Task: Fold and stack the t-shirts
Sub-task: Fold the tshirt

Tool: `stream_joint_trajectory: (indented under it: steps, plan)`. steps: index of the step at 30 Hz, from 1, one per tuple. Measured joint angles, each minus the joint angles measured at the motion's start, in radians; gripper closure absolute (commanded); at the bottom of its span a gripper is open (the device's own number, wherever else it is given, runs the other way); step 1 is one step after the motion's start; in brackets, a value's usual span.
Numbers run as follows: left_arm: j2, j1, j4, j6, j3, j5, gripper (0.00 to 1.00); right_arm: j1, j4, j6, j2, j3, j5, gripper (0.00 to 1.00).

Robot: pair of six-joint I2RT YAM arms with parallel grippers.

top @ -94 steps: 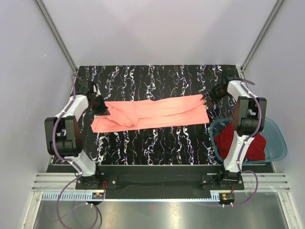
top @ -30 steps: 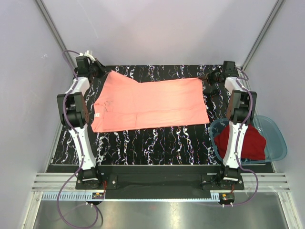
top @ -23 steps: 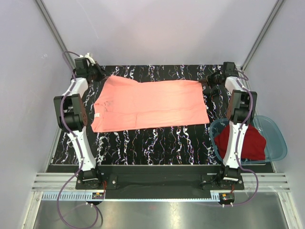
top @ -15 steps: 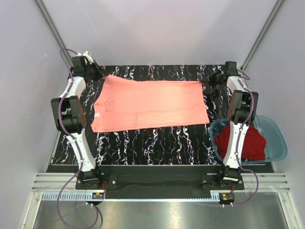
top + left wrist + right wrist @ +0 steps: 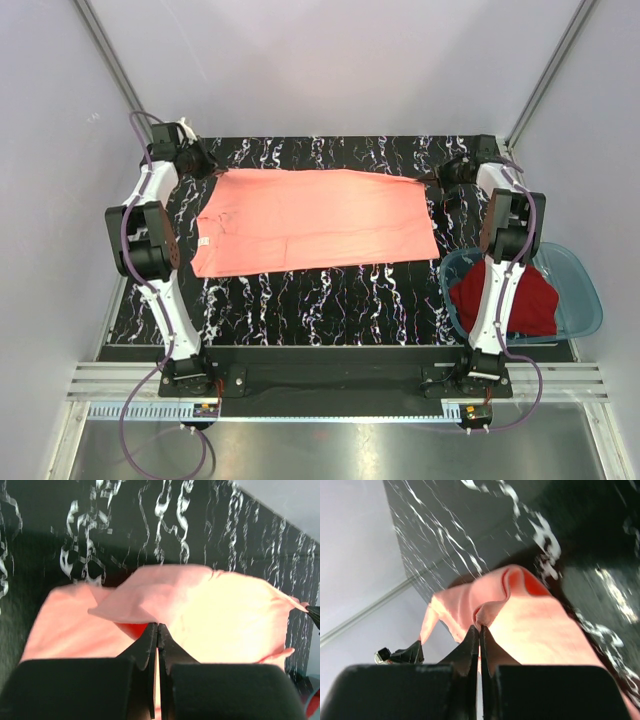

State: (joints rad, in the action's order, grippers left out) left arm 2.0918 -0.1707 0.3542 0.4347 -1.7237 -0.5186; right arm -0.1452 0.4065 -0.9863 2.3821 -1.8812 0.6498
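You're spreading the pink shirt (image 5: 315,218) flat on the desk (image 5: 330,300). Left pincer (image 5: 205,166) pinches its 10 o'clock corner, right pincer (image 5: 441,178) its 2 o'clock corner. Next, I judge: lay it down, release, fold.

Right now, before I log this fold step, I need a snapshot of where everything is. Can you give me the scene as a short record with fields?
salmon-pink t-shirt: spread across the table, far edge stretched between the two grippers
left gripper: shut on the shirt's far left corner
right gripper: shut on the shirt's far right corner
dark red t-shirt: crumpled inside the blue basin, at the table's right
stack: not yet begun
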Motion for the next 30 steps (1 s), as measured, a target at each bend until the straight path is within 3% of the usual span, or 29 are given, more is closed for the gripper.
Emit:
stream_joint_trajectory:
  steps: [10, 30]
  plan:
    - [-0.18, 0.0, 0.132, -0.04, 0.22, 0.073, 1.0, 0.0, 0.044, 0.076, -0.108, 0.164, 0.022, 1.0]
    - [-0.262, -0.025, 0.229, -0.075, 0.329, 0.196, 1.0, -0.059, 0.116, 0.195, -0.18, 0.257, -0.005, 1.0]
